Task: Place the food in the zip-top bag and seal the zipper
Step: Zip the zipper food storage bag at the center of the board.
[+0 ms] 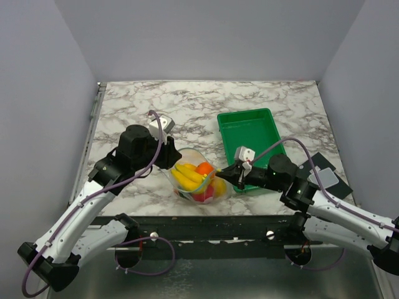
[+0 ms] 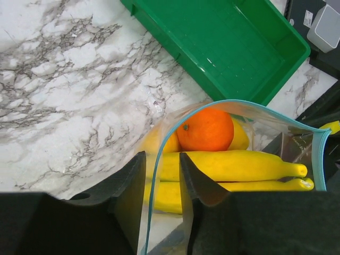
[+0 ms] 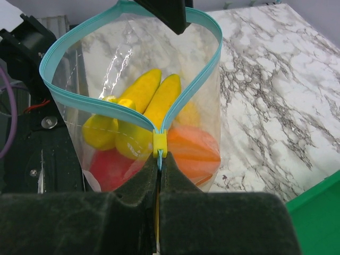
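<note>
Closest to the lens, the right tool is pinched together on the zipper, just behind a small yellow slider at the near corner of the bag. From that corner the blue strip splits into two lips and bows out wide, so the mouth gapes open. Fruit is inside: bananas, an orange, something red low down. The bag sits on the marble surface between the two arms, just beside the green tray.

At the far corner, the left tool has its jaws apart, one finger on each side of the strip and not squeezing it as far as I can see.

Now the line that matters: the mouth's long axis runs straight from the right tool across to the left tool. The slider is at the right tool's end, so my read is that the closing run goes right to left. The right arm is already in place, and the left would need to go over to the slider there.
</note>
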{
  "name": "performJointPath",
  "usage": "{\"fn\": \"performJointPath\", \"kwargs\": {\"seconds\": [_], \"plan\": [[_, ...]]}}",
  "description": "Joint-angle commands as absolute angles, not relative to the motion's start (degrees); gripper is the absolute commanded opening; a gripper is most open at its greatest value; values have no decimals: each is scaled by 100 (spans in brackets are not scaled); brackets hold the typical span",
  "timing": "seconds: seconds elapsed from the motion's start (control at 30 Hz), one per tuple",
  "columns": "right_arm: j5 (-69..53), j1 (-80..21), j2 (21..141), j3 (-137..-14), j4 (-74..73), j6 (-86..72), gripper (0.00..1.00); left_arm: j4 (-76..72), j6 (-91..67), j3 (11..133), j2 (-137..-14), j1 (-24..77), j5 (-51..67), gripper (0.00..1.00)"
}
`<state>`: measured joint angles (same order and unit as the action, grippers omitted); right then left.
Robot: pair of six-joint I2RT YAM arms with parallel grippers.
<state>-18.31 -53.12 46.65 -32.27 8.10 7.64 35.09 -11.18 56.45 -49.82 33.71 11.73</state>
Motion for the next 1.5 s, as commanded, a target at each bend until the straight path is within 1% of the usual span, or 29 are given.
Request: {"fn": "performJointPath", "kwargs": {"seconds": [0.0,0.1,0.23,0.33,0.47,0.63,0.8,0.9,1.03,1.1,1.17,1.47], "plan": [[-2067,-5282,4710,-3663,29,1094,1,3629,-935,6081,-4961,3366,879,36],[-2151,-5282,4723,-3795,-229,1140,1,3691,-847,6329,-5012,3365,880,40],[-2396,-5282,4790,-4074,-586,1167,1,3658,-737,6600,-5089,3365,1237,45],[-2599,-5283,4839,-4290,-846,1215,1,3529,-585,6693,-5136,3373,1671,51],[-2744,-5282,4884,-4484,-1068,1248,1,3280,-484,6710,-5253,3375,2539,57],[-2894,-5282,4924,-4623,-1262,1264,1,2770,-516,6541,-5357,3380,3498,61],[-2934,-5282,4971,-4738,-1423,1283,1,2376,-558,6360,-5458,3383,4218,64],[-2963,-5282,4982,-4737,-1424,1279,1,2228,-464,6192,-5523,3443,4627,67],[-3019,-5282,5020,-4723,-1394,1249,1,2135,-320,5999,-5621,3640,4741,69],[-3051,-5282,5036,-4734,-1389,1232,1,2127,-254,5940,-5706,3769,4805,74],[-3067,-5282,5053,-4730,-1389,1222,1,2125,-204,5911,-5780,3880,4812,83],[-3177,-5282,5080,-4623,-1345,1134,1,2118,-28,6100,-5883,4111,4660,84]]}}
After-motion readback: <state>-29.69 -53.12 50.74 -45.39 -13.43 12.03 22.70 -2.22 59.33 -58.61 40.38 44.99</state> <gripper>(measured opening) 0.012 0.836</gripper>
